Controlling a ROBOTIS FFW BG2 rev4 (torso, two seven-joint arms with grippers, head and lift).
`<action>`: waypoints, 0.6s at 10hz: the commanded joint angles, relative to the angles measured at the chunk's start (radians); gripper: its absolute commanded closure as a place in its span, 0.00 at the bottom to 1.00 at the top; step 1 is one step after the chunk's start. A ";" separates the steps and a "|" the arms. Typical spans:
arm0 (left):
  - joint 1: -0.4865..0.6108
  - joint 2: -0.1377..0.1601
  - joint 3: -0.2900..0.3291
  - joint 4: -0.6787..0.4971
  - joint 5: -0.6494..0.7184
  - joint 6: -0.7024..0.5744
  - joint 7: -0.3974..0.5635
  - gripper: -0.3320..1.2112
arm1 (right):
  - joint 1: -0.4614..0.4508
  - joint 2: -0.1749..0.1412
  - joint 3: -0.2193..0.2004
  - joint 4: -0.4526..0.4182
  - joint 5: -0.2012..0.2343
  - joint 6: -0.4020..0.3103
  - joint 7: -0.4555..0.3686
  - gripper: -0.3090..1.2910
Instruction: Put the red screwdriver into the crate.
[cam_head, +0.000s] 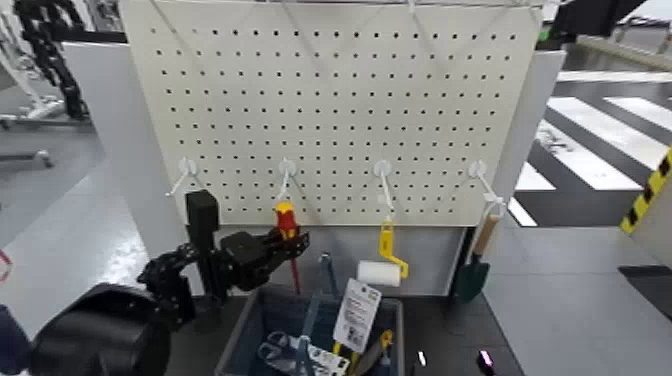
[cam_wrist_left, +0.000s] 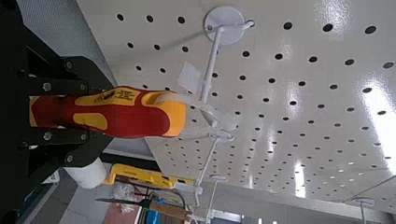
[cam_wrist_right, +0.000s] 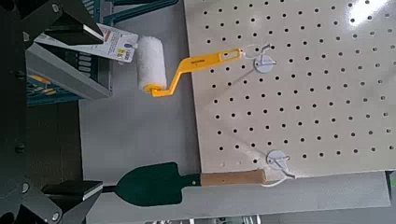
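The large cream perforated metal pegboard (cam_head: 330, 110) stands upright behind the black flat-topped bench (cam_head: 440, 335); the dark grey-blue rectangular plastic crate (cam_head: 400, 335) sits on that bench, holding a white printed card (cam_head: 357, 315) and yellow-handled tools; the black left gripper (cam_head: 290, 242) is closed on the red-handled screwdriver with yellow top (cam_head: 286, 218), upright at its white hook, above the crate's far left side; the black right gripper (cam_wrist_right: 77, 114) is near the green-bladed trowel (cam_wrist_right: 149, 186), its jaws wide apart and empty.
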 joint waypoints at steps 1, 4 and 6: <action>0.056 -0.015 0.042 -0.076 0.001 0.040 -0.005 0.94 | 0.000 0.002 0.000 0.000 -0.001 0.002 0.000 0.32; 0.122 -0.027 0.111 -0.209 -0.022 0.144 -0.003 0.94 | 0.000 0.003 -0.001 0.000 -0.001 0.007 0.000 0.32; 0.162 -0.027 0.148 -0.277 -0.018 0.201 0.003 0.94 | 0.000 0.003 -0.001 -0.002 -0.001 0.008 0.000 0.32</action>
